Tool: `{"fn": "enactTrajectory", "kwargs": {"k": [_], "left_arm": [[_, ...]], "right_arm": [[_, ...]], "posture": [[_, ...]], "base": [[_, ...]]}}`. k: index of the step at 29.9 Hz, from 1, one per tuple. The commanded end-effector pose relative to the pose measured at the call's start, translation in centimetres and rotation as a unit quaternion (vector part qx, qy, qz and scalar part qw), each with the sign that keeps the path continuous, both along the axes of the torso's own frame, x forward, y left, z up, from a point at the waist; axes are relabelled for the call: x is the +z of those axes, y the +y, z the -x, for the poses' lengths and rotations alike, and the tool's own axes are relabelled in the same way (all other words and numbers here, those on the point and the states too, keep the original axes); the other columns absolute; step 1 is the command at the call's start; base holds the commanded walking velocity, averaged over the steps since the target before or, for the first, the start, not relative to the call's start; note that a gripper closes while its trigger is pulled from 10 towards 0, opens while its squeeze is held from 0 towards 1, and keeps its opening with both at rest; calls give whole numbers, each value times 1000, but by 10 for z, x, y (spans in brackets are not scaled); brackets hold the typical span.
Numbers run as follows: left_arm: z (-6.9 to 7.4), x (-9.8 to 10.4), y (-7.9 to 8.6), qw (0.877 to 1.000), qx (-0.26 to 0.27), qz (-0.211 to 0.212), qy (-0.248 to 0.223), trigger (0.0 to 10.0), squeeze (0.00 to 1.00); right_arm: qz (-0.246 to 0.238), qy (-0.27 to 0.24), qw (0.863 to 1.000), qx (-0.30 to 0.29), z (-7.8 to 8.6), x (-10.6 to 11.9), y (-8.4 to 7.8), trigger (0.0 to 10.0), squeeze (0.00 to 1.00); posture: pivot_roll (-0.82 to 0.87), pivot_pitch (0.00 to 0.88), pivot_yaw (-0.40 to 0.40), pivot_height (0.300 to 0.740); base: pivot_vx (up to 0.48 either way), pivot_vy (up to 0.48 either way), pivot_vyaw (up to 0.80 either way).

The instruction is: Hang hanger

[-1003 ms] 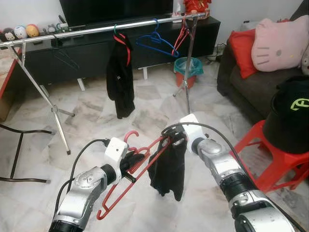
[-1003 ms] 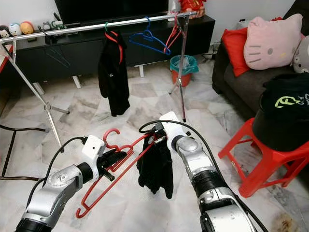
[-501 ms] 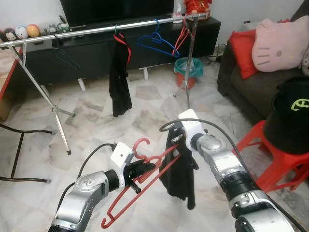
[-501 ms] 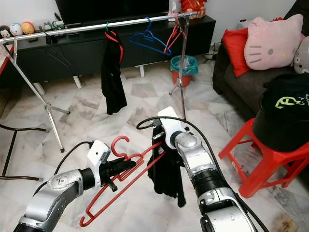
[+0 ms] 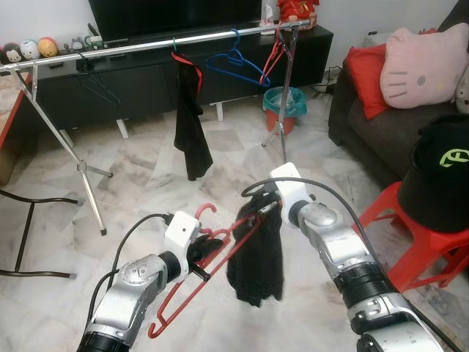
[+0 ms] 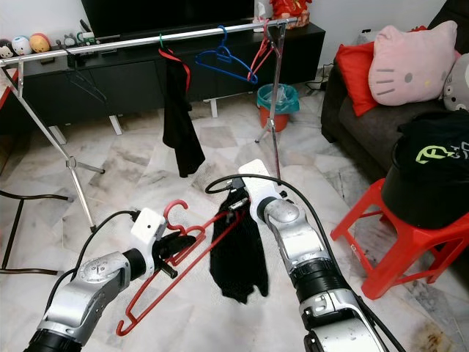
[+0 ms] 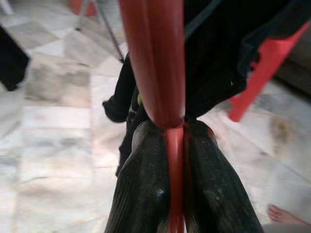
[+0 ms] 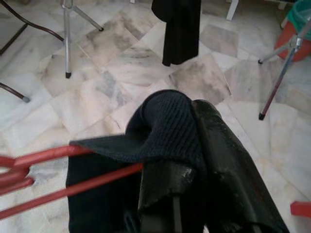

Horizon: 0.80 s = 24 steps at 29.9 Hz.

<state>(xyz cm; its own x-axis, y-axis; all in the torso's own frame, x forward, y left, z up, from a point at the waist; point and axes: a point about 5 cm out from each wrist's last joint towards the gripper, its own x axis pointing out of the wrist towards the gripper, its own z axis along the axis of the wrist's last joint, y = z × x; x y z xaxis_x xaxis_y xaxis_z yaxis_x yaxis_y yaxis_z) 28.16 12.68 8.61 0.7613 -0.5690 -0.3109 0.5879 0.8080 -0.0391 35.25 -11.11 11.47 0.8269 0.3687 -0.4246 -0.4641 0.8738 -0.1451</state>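
The left tool [image 5: 199,253] clamps the smooth red plastic hanger [image 5: 192,282] near its hook. The right tool [image 5: 264,209] pinches the black knit garment [image 5: 256,253] at the hanger's other end. Marble floor [image 5: 146,183] lies open before the metal rail [image 5: 146,44].

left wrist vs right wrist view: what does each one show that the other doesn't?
Left wrist alone: the left gripper shut on the red hanger, its two fingers pressed on the bar, a red stool leg and a bare foot at the frame corner.
Right wrist alone: the right gripper shut on a fold of the black garment, the rack's metal legs, a second black garment hanging behind.
Both: the red hanger, the black garment draped on it, the marble floor.
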Motion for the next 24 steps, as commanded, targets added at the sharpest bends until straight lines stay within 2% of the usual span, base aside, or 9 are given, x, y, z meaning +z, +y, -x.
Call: {"fn": "enactTrajectory", "kwargs": {"k": [1, 6, 8, 11, 16, 19, 24], "left_arm": [[-6, 3, 9, 999, 30, -4, -12, 10000, 0], [-12, 8, 16, 998, 60, -3, -31, 10000, 0], [-8, 11, 14, 999, 27, 4, -30, 10000, 0], [-6, 11, 15, 999, 16, 1, -30, 10000, 0], [-6, 13, 16, 999, 16, 18, -34, 10000, 0], [-2, 16, 6, 998, -21, 40, -32, 10000, 0], [5, 19, -6, 995, -63, 76, -20, 10000, 0]], "right_arm": [[-7, -11, 1000, 3, 0, 6, 4, 10000, 0], [8, -10, 1000, -1, 0, 4, 0, 10000, 0], [49, -15, 999, -16, -1, -2, -8, 10000, 0], [65, -13, 998, -24, -1, -6, -13, 10000, 0], [38, -7, 999, -5, 1, -4, -4, 10000, 0], [23, -8, 1000, 12, 2, -2, 4, 10000, 0], [5, -14, 1000, 11, 2, 6, 7, 10000, 0]], "posture": [[-18, 11, 20, 740], [-19, 12, 19, 740], [-16, 12, 17, 740], [-16, 12, 17, 740], [-15, 13, 19, 740], [-13, 12, 19, 740], [-17, 12, 21, 740]], "base": [[0, 0, 0], [0, 0, 0], [0, 0, 0], [0, 0, 0], [0, 0, 0], [0, 0, 0], [0, 0, 0]]}}
